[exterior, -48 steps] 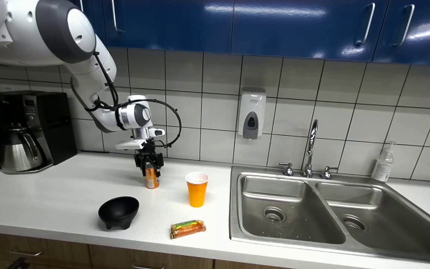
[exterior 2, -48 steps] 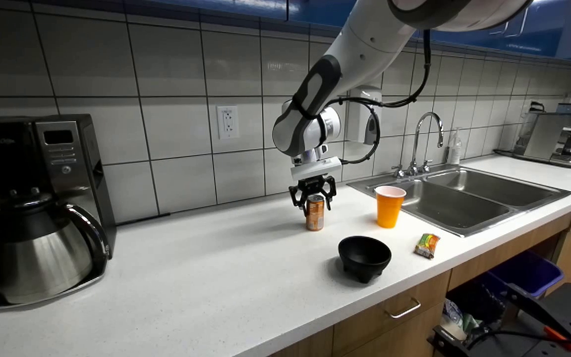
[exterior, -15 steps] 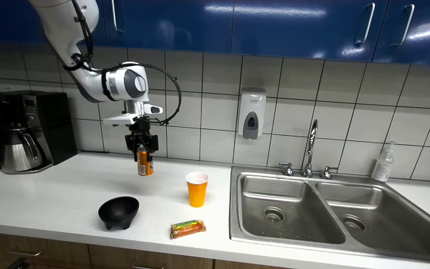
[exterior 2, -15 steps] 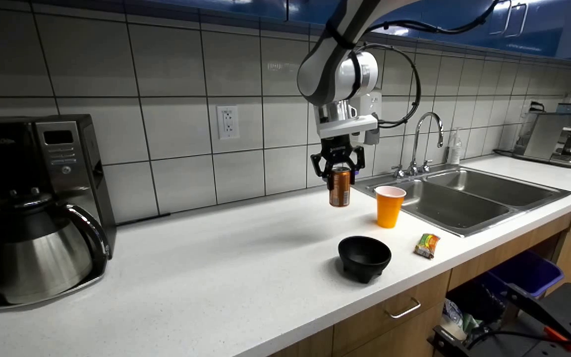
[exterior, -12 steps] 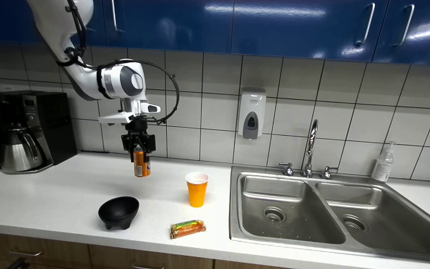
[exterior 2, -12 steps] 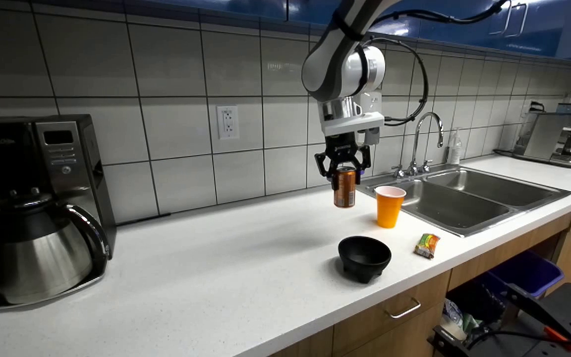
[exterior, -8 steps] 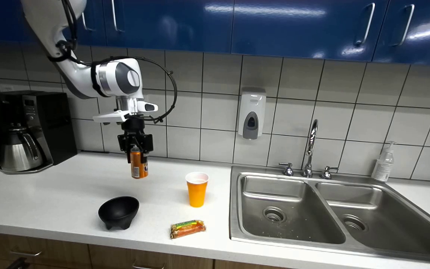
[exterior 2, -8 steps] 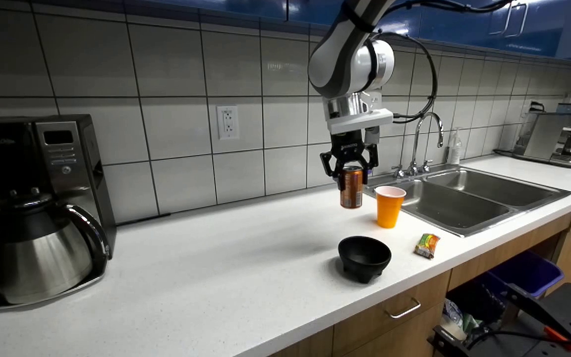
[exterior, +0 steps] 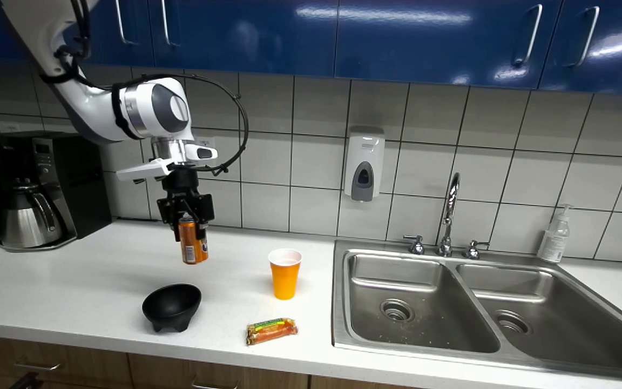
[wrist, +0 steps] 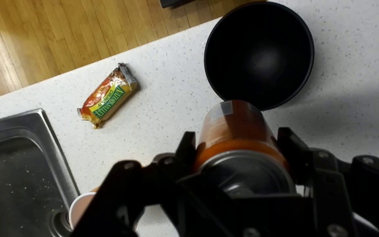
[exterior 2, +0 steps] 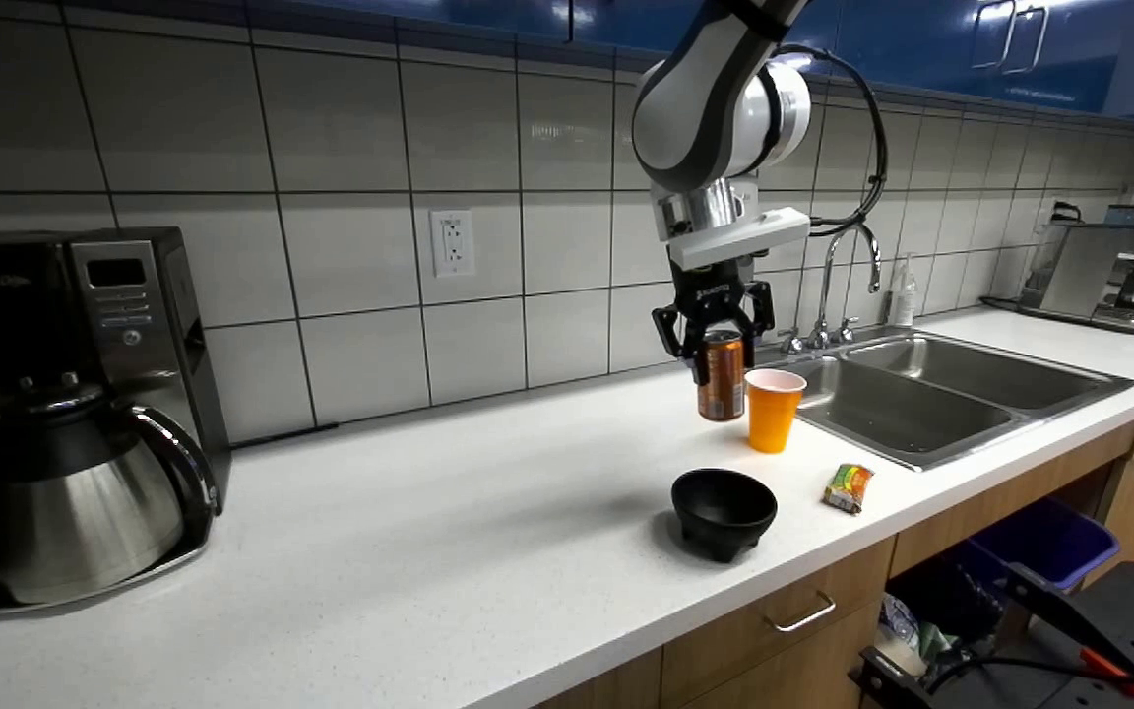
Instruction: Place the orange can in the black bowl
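Note:
My gripper (exterior: 189,233) is shut on the orange can (exterior: 194,250), one finger on each side near its silvery top. The grip also shows in an exterior view (exterior 2: 724,370) and in the wrist view (wrist: 237,141). The can is held above the counter, tilted slightly, and it also shows in an exterior view (exterior 2: 722,396) and the wrist view (wrist: 234,126). The black bowl (exterior: 173,314) stands upright near the counter's front edge, lower than the can. It also shows in an exterior view (exterior 2: 724,532). In the wrist view, the can's lower end overlaps the rim of the empty bowl (wrist: 258,56).
An orange cup (exterior: 285,278) stands beside the can, close to it in an exterior view (exterior 2: 774,418). A snack bar (exterior: 271,330) lies near the front edge. The steel sink (exterior: 338,302) is beyond the cup. A coffee maker (exterior 2: 134,295) stands at the opposite end.
The can has been lifted off the counter in the gripper. Over the last second, gripper and can moved toward the bowl and tilted slightly. The bowl, cup and bar have not moved.

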Controlling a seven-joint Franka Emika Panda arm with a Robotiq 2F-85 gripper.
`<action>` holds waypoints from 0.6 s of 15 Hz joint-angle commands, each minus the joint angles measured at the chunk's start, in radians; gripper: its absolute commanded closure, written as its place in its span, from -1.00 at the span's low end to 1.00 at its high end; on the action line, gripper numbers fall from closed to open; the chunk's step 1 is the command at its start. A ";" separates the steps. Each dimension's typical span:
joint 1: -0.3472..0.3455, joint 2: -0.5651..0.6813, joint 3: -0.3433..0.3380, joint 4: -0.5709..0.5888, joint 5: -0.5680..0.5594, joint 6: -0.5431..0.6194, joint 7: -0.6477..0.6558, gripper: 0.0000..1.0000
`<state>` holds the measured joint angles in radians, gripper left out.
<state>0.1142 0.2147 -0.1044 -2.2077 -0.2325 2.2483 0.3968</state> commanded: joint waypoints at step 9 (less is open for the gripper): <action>-0.003 -0.030 0.070 -0.088 -0.022 0.010 0.006 0.19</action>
<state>0.1167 0.2041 -0.0490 -2.2759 -0.2436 2.2559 0.3969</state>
